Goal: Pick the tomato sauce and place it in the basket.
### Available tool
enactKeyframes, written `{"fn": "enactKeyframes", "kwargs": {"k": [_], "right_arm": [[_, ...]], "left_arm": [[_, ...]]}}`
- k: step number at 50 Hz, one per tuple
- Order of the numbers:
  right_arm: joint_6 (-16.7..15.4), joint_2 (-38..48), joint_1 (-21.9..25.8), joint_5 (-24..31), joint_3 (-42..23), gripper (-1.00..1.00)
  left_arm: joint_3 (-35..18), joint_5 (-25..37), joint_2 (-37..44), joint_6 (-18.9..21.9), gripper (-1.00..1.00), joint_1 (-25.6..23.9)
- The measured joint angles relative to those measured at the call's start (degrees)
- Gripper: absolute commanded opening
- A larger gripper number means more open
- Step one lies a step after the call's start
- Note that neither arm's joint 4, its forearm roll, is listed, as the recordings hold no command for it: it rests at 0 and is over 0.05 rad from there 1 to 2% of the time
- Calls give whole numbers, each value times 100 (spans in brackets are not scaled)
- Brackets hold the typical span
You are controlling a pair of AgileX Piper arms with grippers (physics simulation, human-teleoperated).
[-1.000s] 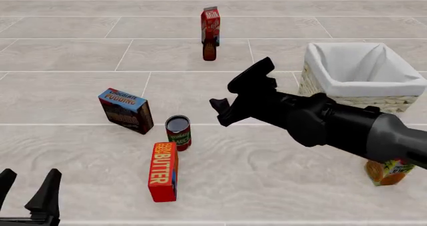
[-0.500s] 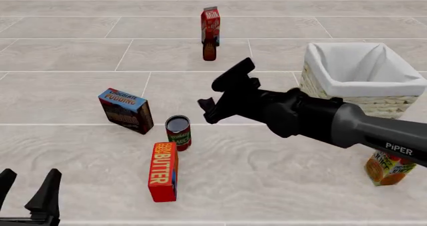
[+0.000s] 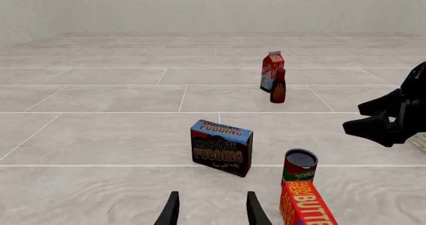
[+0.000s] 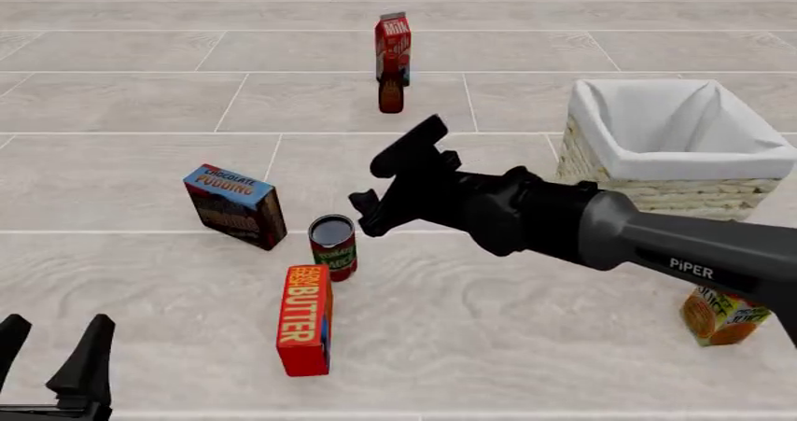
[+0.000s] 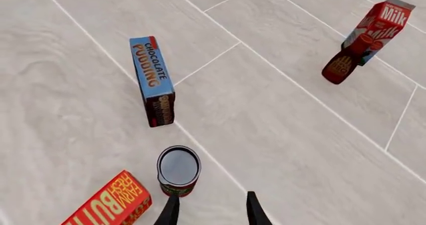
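The tomato sauce [image 4: 332, 245] is a short red can with a green band and dark top, upright between the pudding box and the butter box; it also shows in the wrist views [image 3: 300, 167] [image 5: 178, 171]. My right gripper [image 4: 370, 192] hangs open just above and right of it, nothing between its fingers [image 5: 169, 211], and it shows from the left wrist [image 3: 382, 120]. The wicker basket [image 4: 648, 192] with white lining stands at the right. My left gripper [image 4: 52, 346] rests open at the near left corner [image 3: 211, 212].
A chocolate pudding box [image 4: 234, 206] stands left of the can and a red butter box [image 4: 305, 320] just in front of it. A milk carton [image 4: 392, 48] and a dark bottle [image 4: 391, 95] stand farther back. An orange juice carton [image 4: 720, 314] is at the near right.
My right arm has swung left, bringing its open gripper from mid-table to just above the can. The left gripper and all objects have stayed put.
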Motion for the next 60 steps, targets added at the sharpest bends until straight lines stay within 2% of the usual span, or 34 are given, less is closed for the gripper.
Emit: {"fn": "enactKeyframes", "kwargs": {"k": [60], "right_arm": [[53, 650, 362, 94, -621, 100]], "left_arm": [[0, 0, 0, 0, 100, 0]]}}
